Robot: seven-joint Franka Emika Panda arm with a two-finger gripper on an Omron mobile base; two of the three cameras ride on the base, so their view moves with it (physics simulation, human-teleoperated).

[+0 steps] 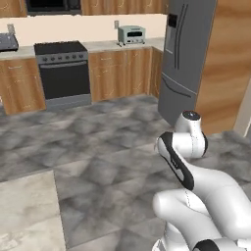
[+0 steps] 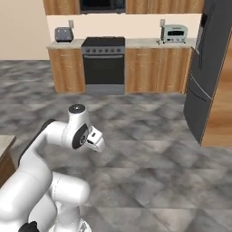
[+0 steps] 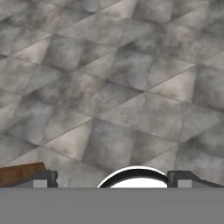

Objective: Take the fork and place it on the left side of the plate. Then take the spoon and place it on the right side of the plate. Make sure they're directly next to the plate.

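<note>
Down at hand view's bottom edge, gripper (image 3: 116, 180) with both dark fingertips (image 3: 43, 178) set far apart, approx. as wide as poss., nothing between them, nothing held. Pointing down at grey tiled floor (image 3: 109, 87). Brown wood sliver (image 3: 19, 173) just beside left tip at lower left (cabinet side or sim., can't tell which).

Seen from left base view: white arm (image 1: 196, 196) folded up at lower right, elbow bent, over bare floor. Pale stone counter corner (image 1: 24, 211) at lower left, apart from arm. Along far wall, L to R: small grey appliance (image 1: 7, 43) on worktop at left edge, black stove (image 1: 63, 71) w/ microwave (image 1: 53, 5) above, wood cabinets (image 1: 117, 73), pale green toaster (image 1: 131, 34) on worktop near wall socket. Dark grey fridge (image 1: 188, 59) at right, tall wood panel (image 1: 223, 63) touching its right side.

Seen from right base view: same far wall, stove centre, toaster near fridge, grey appliance on worktop left of stove. Arm rising from lower left, wrist end tilted down toward floor, well apart from stove and fridge.

Whereabouts of fork, plate, spoon: can't tell.
</note>
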